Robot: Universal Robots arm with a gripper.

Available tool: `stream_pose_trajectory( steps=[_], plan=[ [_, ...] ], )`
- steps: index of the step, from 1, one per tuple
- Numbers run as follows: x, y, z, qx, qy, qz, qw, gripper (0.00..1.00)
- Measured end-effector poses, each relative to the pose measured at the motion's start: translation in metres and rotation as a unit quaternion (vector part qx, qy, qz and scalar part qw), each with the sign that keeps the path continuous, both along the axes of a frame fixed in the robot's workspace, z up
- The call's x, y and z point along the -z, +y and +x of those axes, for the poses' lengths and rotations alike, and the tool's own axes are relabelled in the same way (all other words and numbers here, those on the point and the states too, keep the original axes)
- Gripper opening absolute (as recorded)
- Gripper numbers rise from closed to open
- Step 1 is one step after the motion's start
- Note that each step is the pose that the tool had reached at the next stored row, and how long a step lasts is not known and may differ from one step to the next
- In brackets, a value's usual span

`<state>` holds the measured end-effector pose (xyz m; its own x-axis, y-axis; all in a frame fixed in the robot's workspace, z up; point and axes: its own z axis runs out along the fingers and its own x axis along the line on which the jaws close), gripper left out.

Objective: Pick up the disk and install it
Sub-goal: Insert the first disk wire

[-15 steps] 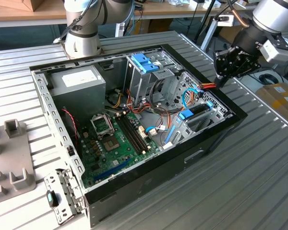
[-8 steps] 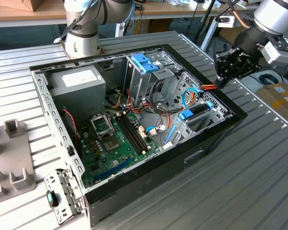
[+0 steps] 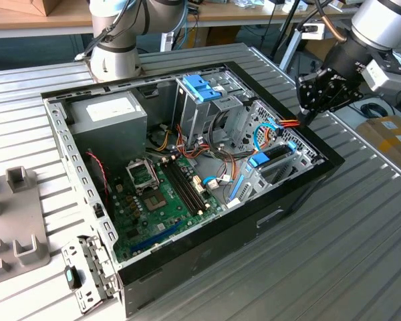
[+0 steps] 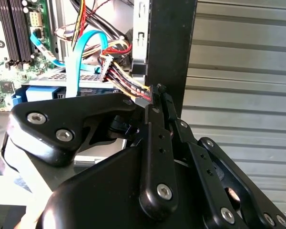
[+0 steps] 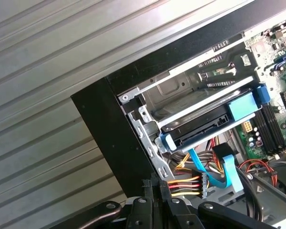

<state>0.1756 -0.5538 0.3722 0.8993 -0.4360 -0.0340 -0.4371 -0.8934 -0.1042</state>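
At the exterior view's right edge of the open black computer case (image 3: 301, 194), the black metal pincer (image 3: 312, 100) hangs just over the case wall, and in the second wrist view its fingers (image 4: 157, 138) stand nearly closed with power wires gripped between them. From between the tips runs the bundle of red, yellow and black power wires (image 5: 186, 185) ending in a plug, with a light-blue flat data cable (image 5: 229, 177) beside it. Past those, the flat silver-metal disk with its blue plastic frame (image 5: 205, 121) already lies seated in the metal bay at that corner of the case, a blue tab (image 3: 259, 160) marking it in the exterior view. So picking up and sliding in look finished; the step in hand, as I judge it, is the cabling at the drive's rear. That calls for a fine, well-aimed touch among loose wires close to the case wall. Farther left lie the green motherboard (image 3: 164, 200), the grey power-supply box (image 3: 110, 117) and the ribbed metal surface (image 3: 361, 247).
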Motion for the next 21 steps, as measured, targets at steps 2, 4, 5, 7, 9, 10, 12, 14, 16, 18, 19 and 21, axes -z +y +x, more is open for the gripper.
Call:
stream_pose_trajectory(
  steps=[2, 4, 5, 7, 9, 10, 12, 14, 16, 18, 19, 21],
  plan=[
    [0.0, -0.0002, -0.0015, 0.0, 0.0, 0.0, 1.0, 0.17],
    [0.0, -0.0003, -0.0031, 0.0, 0.0, 0.0, 1.0, 0.17],
    [0.0, -0.0002, -0.0039, 0.0, 0.0, 0.0, 1.0, 0.17],
    [0.0, -0.0003, -0.0061, 0.0, 0.0, 0.0, 1.0, 0.17],
    [0.0, -0.0003, -0.0076, 0.0, 0.0, 0.0, 1.0, 0.17],
    [0.0, -0.0003, -0.009, 0.0, 0.0, 0.0, 1.0, 0.17],
    [0.0, -0.0003, -0.0102, 0.0, 0.0, 0.0, 1.0, 0.17],
    [0.0, -0.0003, -0.0118, 0.0, 0.0, 0.0, 1.0, 0.17],
    [0.0001, -0.0003, -0.014, 0.0, 0.0, 0.0, 1.0, 0.17],
    [0.0001, -0.0003, -0.0153, 0.0, 0.0, 0.0, 1.0, 0.17],
    [0.0002, -0.0003, -0.0169, 0.0, 0.0, 0.0, 1.0, 0.17],
    [0.0002, -0.0003, -0.0186, 0.0, 0.0, 0.0, 1.0, 0.17]
  ],
)
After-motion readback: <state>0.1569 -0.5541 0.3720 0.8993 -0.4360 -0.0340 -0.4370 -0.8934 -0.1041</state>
